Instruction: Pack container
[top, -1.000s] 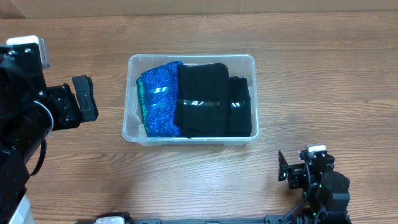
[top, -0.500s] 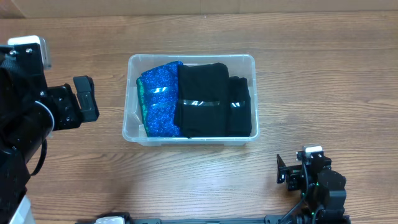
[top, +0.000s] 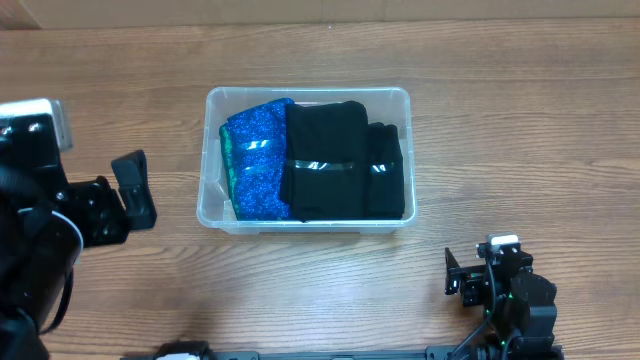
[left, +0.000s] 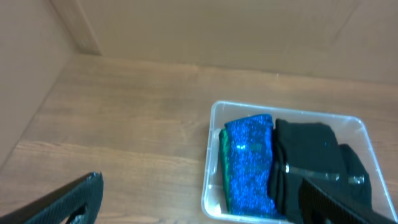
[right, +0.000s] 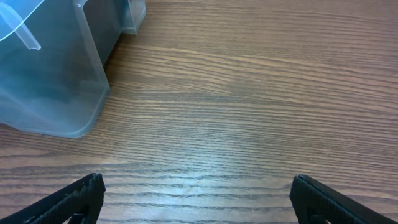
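Broadly, a wooden table (top: 520, 120) fills the overhead view, and the container (top: 300, 228), a clear plastic bin with rounded corners and a rolled rim, sits on it around the middle, a little toward the far side. It looks full: folded black garments (top: 325, 150) take the middle and right of it, with a glossy strip (top: 320, 167) running across them, and a blue sequinned fabric (top: 258, 160) with a green edge is packed against the left wall. Nothing lies loose on the wood, so the packing appears close to done. The left gripper (top: 138, 190) hangs left of the bin, near its short wall but apart from it, its fingers spread wide with nothing between them. The right gripper (top: 455, 272) sits at the near right, well apart from the bin, also spread wide and empty above bare wood. As for handling, the bin is likely light even when loaded, since its cargo is soft cloth. Its thin walls should flex somewhat under a squeeze, and the smooth plastic may slip. The rolled rim on a short side seems the surest hold, one finger inside and one outside. The clothes would simply compress if pressed.
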